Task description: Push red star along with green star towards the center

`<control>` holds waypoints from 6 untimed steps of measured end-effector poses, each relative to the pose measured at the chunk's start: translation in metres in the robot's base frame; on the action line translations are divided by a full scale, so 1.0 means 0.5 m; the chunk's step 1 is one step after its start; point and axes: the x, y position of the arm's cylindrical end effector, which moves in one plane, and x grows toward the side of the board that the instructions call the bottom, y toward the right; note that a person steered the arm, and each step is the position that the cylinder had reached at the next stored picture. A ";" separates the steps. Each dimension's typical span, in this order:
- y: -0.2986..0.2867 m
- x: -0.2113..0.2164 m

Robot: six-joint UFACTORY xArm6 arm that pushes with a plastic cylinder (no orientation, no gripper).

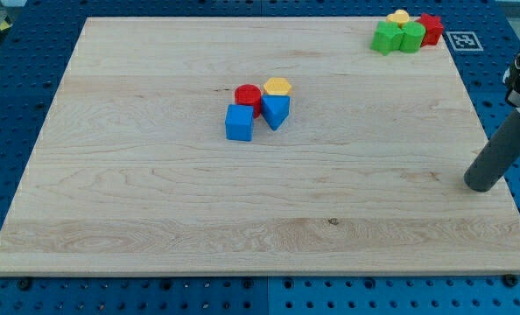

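Note:
The red star sits at the view's top right corner of the wooden board. It touches a green block, and the green star lies just to the left of that. A yellow block sits behind them. My tip rests near the board's right edge, far below this cluster and apart from all blocks.
Near the board's middle a second cluster holds a red cylinder, a yellow hexagon, a blue cube and a blue triangular block. A fiducial marker lies off the board at top right.

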 end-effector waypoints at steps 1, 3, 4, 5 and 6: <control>-0.023 -0.008; -0.228 -0.225; -0.174 -0.288; -0.053 -0.377; 0.090 -0.410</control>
